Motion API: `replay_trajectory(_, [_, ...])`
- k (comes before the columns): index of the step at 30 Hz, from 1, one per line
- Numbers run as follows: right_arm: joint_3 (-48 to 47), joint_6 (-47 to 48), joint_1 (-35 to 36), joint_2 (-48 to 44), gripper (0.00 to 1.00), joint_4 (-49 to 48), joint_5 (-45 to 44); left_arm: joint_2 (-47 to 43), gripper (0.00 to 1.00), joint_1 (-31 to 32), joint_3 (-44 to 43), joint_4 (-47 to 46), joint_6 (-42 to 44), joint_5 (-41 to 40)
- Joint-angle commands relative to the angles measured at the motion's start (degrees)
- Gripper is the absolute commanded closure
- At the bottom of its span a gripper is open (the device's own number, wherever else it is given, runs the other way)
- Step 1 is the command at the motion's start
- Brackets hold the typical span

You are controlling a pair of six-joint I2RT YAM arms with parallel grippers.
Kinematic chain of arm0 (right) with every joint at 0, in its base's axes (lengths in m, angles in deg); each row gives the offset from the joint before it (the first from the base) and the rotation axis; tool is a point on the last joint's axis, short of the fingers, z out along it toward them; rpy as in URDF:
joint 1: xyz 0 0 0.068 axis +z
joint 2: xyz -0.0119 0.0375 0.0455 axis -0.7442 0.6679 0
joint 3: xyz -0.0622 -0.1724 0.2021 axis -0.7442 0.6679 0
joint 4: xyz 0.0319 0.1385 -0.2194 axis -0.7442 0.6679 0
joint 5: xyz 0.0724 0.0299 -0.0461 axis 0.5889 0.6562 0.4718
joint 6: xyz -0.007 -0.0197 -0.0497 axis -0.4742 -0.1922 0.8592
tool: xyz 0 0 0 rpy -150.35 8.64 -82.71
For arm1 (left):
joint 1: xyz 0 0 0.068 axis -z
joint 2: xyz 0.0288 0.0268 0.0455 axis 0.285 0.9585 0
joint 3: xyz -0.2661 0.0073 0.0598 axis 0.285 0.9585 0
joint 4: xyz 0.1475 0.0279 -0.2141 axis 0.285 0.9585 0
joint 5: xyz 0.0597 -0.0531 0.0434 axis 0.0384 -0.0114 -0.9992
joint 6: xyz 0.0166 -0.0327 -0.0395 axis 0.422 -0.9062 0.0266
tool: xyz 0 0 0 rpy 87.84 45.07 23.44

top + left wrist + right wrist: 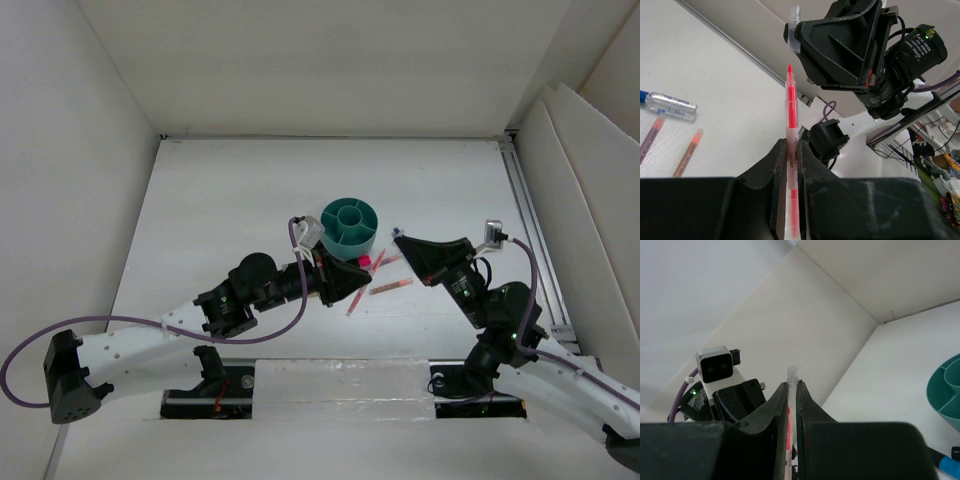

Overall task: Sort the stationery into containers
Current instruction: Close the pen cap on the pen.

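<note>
Left hand (791, 152) around slim translucent pen (790, 107)

Organizer (350, 225) at frame centre on the bench (230, 210); loose pens (391, 287) lie just below and right of it.

The top view looks down from high behind the arm bases and takes in the whole surface (220, 200) to its far edge. The left wrist view sits close behind the left pincer (791, 150), facing the surface's right edge with the right pincer (799, 37) near. The right wrist view, close behind its own pincer, faces up toward the far left corner. It shares the teal organizer (947, 390) with the top view.
</note>
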Motion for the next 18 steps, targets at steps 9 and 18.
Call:
replay_trajectory(9, [0.74, -2.84, -0.25, 2.33, 1.00, -5.17, 1.16, -0.37, 1.00, 0.30, -0.46, -3.78, 0.93, 1.05])
replay_trajectory(18, [0.21, -2.84, -0.25, 1.80, 1.00, -5.17, 2.29, -0.37, 1.00, 0.30, -0.46, -3.78, 1.45, 1.05])
